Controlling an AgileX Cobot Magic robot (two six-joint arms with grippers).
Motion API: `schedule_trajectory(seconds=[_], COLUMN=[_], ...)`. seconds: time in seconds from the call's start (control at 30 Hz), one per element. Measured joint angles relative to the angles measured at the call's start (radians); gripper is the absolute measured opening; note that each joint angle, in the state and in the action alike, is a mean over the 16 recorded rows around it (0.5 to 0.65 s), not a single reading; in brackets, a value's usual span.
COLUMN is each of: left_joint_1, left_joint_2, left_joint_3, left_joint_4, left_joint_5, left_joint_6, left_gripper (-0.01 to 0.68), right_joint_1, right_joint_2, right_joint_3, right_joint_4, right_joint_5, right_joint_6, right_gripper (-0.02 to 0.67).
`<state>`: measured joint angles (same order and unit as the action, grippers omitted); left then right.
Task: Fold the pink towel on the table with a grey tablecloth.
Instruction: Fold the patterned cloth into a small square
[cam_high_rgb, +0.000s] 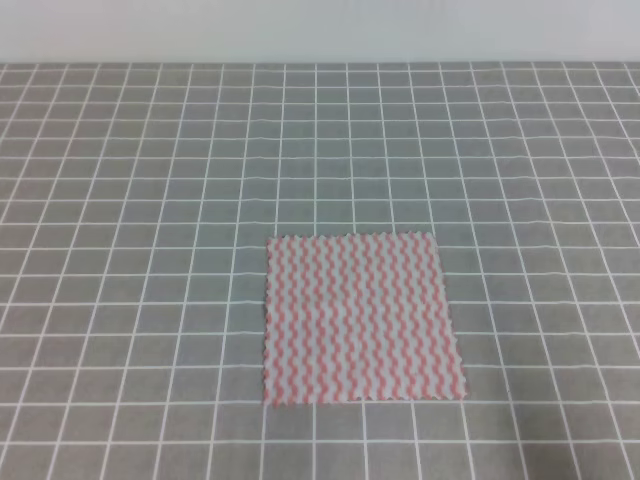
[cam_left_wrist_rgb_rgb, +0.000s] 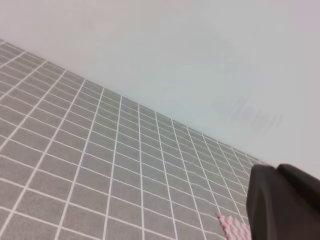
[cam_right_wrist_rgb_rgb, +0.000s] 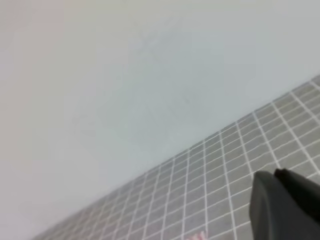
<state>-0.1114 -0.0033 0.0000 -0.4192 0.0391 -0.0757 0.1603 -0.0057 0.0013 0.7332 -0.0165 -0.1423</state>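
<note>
Exterior high view showed the pink towel (cam_high_rgb: 362, 318) lying flat, unfolded, on the table with a grey tablecloth (cam_high_rgb: 130, 200), slightly right of centre near the front; both wrist views caught only a dark gripper edge, claw state impossible to tell

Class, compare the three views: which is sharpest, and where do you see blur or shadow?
Exterior high: even, soft light, pink towel fairly sharp, hardly any shadow. Left wrist: dark left claw blurred up close. Right wrist: right claw equally blurred, wall featureless.
</note>
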Motion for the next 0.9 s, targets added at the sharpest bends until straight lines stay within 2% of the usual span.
schedule_trajectory(seconds=[0.47,0.73,0.9], left_joint_1=[0.0,0.0,0.0], left_joint_2=[0.072,0.303,0.481], left_joint_3=[-0.055,-0.213,-0.336], left_joint_4=[-0.075,-0.083,-0.112], left_joint_5=[0.108,0.263,0.366], left_joint_6=[-0.005,0.065,0.165], left_gripper=[-0.004,-0.004,-0.004], right_joint_1=[0.0,0.0,0.0], right_joint_2=[0.046,0.227,0.382], right_joint_3=[-0.027,-0.139,-0.234], right_joint_4=[0.151,0.152,0.109], right_joint_5=[0.023,0.187,0.316], right_joint_6=[-0.003,-0.041,-0.066], right_gripper=[-0.016,-0.016,-0.016])
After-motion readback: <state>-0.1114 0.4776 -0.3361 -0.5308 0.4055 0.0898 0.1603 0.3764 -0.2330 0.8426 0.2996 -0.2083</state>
